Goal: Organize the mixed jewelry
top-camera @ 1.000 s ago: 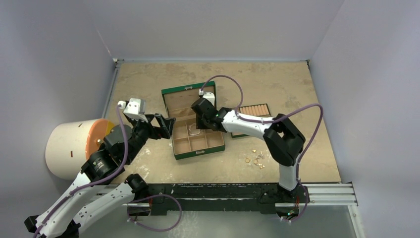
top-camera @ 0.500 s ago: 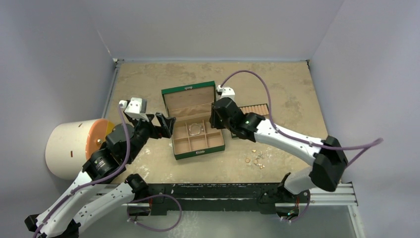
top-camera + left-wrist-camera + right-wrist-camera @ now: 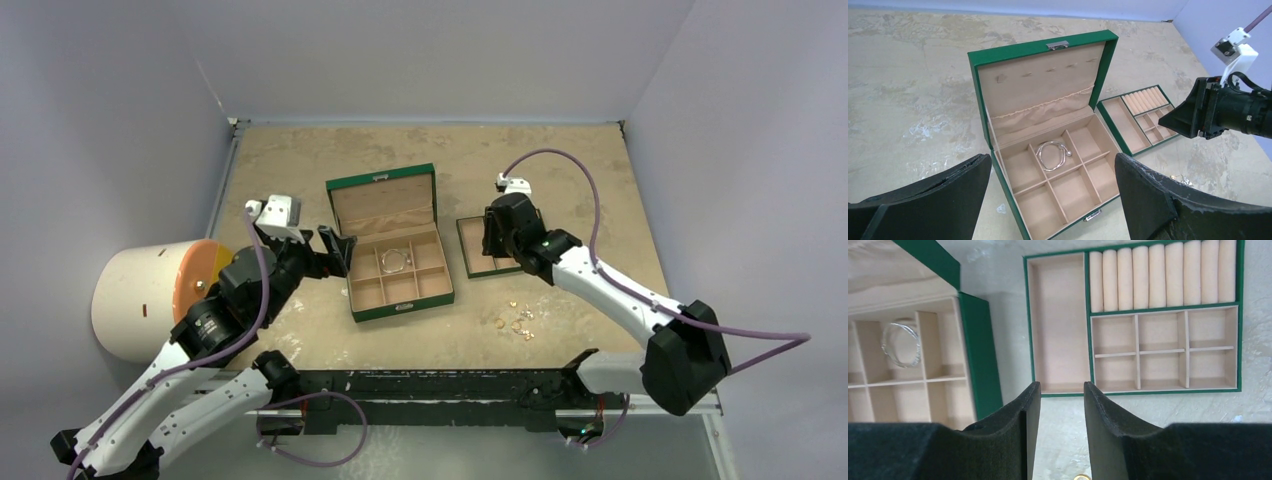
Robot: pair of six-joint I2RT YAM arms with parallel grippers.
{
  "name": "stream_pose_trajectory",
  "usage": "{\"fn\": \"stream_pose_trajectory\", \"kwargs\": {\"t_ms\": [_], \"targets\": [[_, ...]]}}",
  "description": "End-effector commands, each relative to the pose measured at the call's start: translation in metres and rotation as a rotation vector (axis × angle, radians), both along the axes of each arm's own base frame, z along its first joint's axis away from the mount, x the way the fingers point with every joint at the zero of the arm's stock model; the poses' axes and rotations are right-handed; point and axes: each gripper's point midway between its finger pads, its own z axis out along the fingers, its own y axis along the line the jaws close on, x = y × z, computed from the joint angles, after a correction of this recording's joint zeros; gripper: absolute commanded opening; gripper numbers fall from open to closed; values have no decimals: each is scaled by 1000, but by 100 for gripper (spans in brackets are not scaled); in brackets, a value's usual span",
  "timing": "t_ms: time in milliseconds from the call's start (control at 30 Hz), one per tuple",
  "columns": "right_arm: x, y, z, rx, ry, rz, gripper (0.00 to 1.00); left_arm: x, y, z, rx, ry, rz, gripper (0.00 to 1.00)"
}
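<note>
Pieces of tiny gold and silver jewelry are seen scattered loose on the mottled tan table, near the front right corner of the open green box with tan compartments and just in front of the shallow green tray with tan ring rolls and small cells. One larger silvery loop is laid in the middle back compartment of the box, and the other compartments are shown bare. The right gripper is held above the tray's near edge, its black jaws parted by only a narrow gap, with nothing caught between them; a gold piece is glimpsed on the table just below. The left gripper is poised just left of the box, jaws spread wide, nothing gripped. A white cylinder with an orange face is parked at the far left.
</note>
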Motion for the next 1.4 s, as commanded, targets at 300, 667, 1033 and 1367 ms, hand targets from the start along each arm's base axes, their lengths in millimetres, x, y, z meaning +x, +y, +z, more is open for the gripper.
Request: {"fn": "stream_pose_trajectory", "kwargs": {"t_ms": [300,667,1033,1367], "targets": [[29,-8,-55,-18,109,6,40,6,2,4,-7,-15,30,94],[54,-16,-77,-55,123,-37,40,5,1,3,-6,-14,23,94],[67,-12,-82,-65,130,-45,36,5,4,4,-5,-18,32,94],[61,-21,-91,-103,147,-62,28,5,4,4,-6,-19,32,94]]}}
